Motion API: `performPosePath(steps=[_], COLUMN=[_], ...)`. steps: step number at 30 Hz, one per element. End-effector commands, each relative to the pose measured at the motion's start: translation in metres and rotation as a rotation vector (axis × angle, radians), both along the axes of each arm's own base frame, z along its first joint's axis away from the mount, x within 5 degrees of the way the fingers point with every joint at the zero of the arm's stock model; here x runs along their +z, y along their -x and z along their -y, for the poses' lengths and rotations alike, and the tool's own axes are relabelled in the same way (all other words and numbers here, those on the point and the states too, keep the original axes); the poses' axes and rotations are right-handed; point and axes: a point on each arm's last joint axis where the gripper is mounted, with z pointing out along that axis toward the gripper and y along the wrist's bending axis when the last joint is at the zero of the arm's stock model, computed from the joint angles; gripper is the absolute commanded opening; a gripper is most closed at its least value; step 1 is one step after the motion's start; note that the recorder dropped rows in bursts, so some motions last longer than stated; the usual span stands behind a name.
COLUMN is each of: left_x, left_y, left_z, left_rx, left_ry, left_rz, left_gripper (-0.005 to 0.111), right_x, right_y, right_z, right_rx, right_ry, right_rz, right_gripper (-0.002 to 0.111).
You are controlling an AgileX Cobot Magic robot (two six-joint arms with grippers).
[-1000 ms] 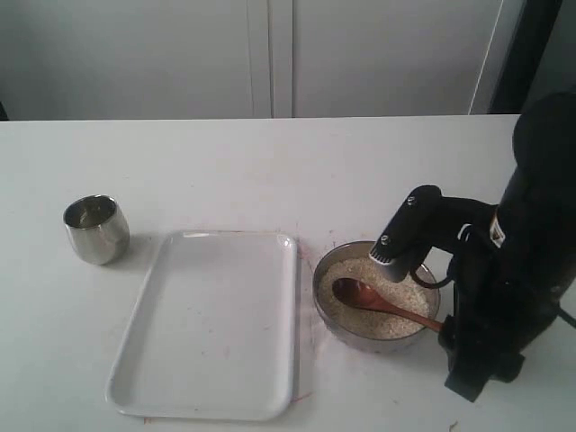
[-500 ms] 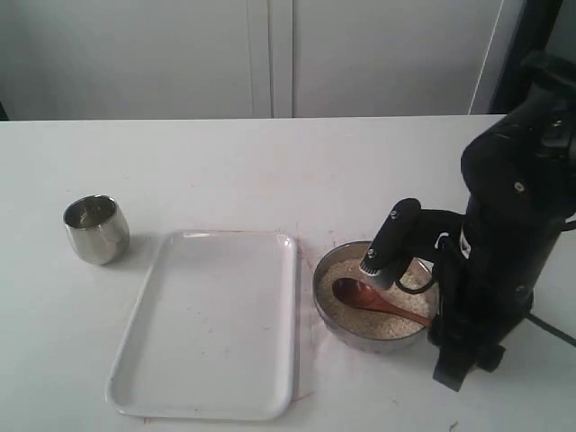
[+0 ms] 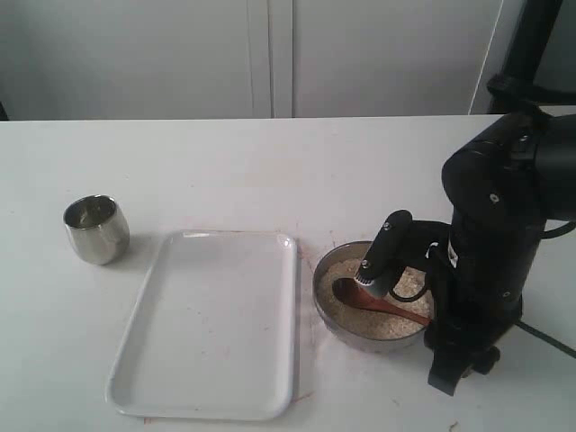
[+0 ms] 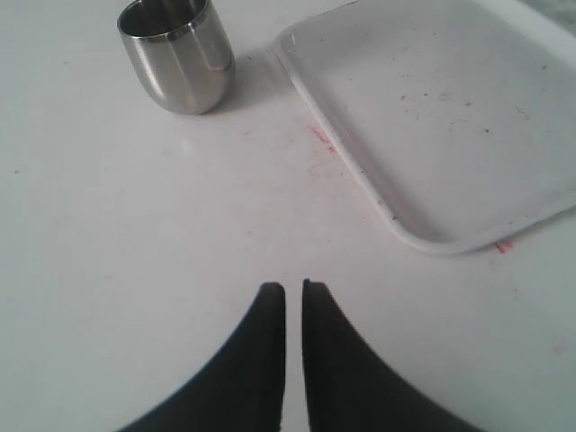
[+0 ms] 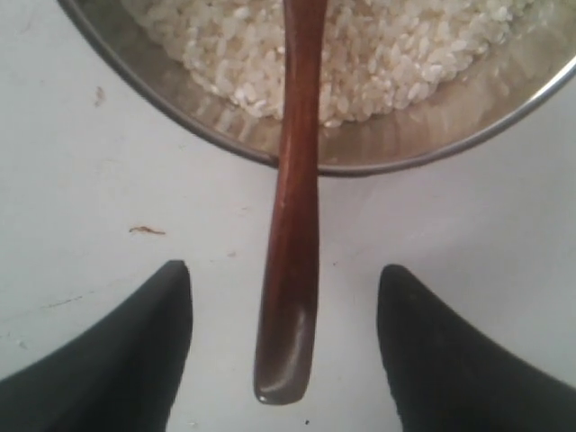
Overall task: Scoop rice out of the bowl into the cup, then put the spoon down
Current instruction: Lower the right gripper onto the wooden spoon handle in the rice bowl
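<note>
The steel bowl (image 3: 324, 306) sits right of the tray, and the rice (image 3: 382, 326) fills it. The dark wooden spoon (image 3: 353, 292) lies with its head in the rice and its handle over the near-right rim. In the right wrist view my right gripper (image 5: 283, 267) is open, one finger on each side of the spoon (image 5: 293, 225) handle's end, not touching it, just outside the bowl (image 5: 405, 144). The steel cup (image 3: 96, 229) stands upright far left. My left gripper (image 4: 293, 288) is shut on nothing above the table, a little way from the cup (image 4: 180, 58).
A white rectangular tray (image 3: 211, 324) lies between cup and bowl, and its corner (image 4: 450, 117) shows in the left wrist view. The bulky right arm (image 3: 499, 225) stands over the bowl's right side. The table's far edge meets a grey wall.
The right arm has swung left toward the bowl and closed in on the spoon handle. Spoon, bowl, cup and tray have not moved.
</note>
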Motion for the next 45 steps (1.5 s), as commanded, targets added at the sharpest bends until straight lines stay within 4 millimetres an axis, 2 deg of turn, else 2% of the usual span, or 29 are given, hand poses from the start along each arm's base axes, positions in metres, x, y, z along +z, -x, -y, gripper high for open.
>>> performPosePath(steps=[1, 24, 34, 40, 45], left_x=[-0.002, -0.002, -0.002, -0.002, -0.002], left_y=[0.000, 0.000, 0.000, 0.000, 0.000], left_z=[0.000, 0.000, 0.000, 0.000, 0.000], left_rx=[0.000, 0.000, 0.000, 0.000, 0.000], left_ry=[0.007, 0.007, 0.007, 0.007, 0.007], left_rz=[-0.005, -0.005, -0.005, -0.005, -0.005], left_gripper=[0.014, 0.014, 0.014, 0.014, 0.014], right_x=[0.000, 0.000, 0.000, 0.004, 0.021], right_y=[0.000, 0.001, 0.001, 0.000, -0.001], right_z=[0.000, 0.000, 0.001, 0.002, 0.004], right_rx=[0.002, 0.001, 0.000, -0.017, -0.035], right_ry=[0.006, 0.011, 0.015, 0.034, 0.092], right_rz=[0.002, -0.007, -0.012, 0.001, 0.030], right_gripper=[0.052, 0.019, 0.000, 0.000, 0.000])
